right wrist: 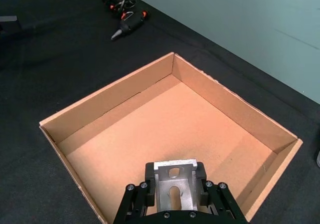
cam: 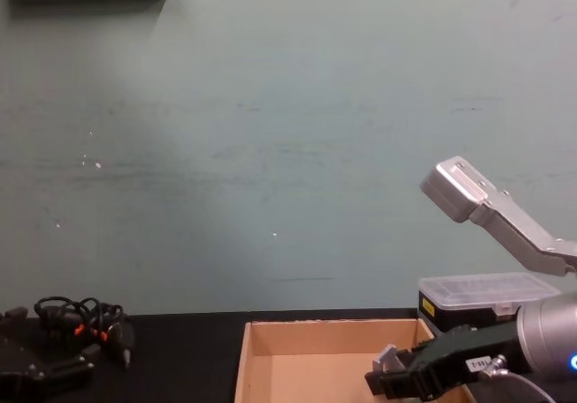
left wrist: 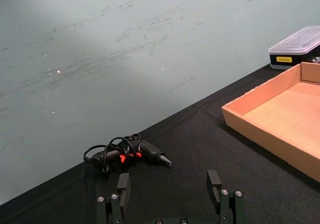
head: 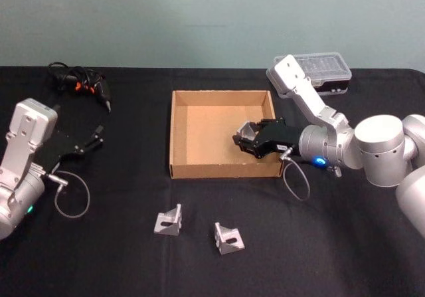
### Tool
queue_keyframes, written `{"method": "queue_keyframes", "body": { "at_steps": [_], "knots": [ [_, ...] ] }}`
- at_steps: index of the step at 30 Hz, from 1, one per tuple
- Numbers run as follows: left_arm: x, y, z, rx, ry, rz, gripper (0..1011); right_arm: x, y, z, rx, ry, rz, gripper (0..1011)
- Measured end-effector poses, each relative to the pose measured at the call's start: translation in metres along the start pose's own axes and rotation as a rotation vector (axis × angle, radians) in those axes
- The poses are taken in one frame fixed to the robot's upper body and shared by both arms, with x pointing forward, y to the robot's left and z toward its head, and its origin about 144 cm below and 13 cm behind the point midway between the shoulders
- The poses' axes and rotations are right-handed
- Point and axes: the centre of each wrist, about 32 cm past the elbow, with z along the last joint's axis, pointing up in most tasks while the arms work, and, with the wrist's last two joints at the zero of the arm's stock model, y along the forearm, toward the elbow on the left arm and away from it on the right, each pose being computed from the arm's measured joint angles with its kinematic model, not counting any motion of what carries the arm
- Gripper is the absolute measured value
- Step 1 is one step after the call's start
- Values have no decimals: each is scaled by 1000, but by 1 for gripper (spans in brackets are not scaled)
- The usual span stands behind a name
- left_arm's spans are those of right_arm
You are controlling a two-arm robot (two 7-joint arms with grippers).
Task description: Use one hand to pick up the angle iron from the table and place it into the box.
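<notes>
From the head, the right gripper [head: 254,139] reaches in over the right side of the box [head: 178,135], its fingers closed on an angle iron [head: 248,131]. Two others lie on the black surface [head: 133,257] just near of the box, a left iron [head: 169,220] and a right iron [head: 228,237], a little apart. The left gripper [head: 93,139] sits at far left, well away from the box, and beyond it lies a corded tool [head: 83,83]. A clear-lidded case [head: 322,66] stands at far right. In the left wrist view, the left gripper [left wrist: 168,190] has its fingers [left wrist: 123,185] spread wide with nothing between them, and the tool [left wrist: 127,154] lies ahead of it. In the right wrist view, the fingers [right wrist: 150,176] clamp the angle iron [right wrist: 175,184] from both sides over the box [right wrist: 115,93] (whether it touches the floor I cannot tell). From the chest, the right gripper [cam: 401,378] carries the angle iron [cam: 389,358] within the right part of the box [cam: 261,358], and the case [cam: 487,293] stands behind.
</notes>
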Motion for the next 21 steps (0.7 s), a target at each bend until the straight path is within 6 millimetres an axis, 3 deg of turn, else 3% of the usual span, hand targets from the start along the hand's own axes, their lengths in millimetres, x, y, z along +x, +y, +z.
{"method": "queue_keyframes", "body": {
  "at_steps": [14, 21],
  "knots": [
    [0, 0, 0, 0, 0, 0, 1000, 0, 0, -3, -12, 9, -8, 458],
    [0, 0, 0, 0, 0, 0, 1000, 1, -1, -3, -8, 9, -12, 654]
  ]
}}
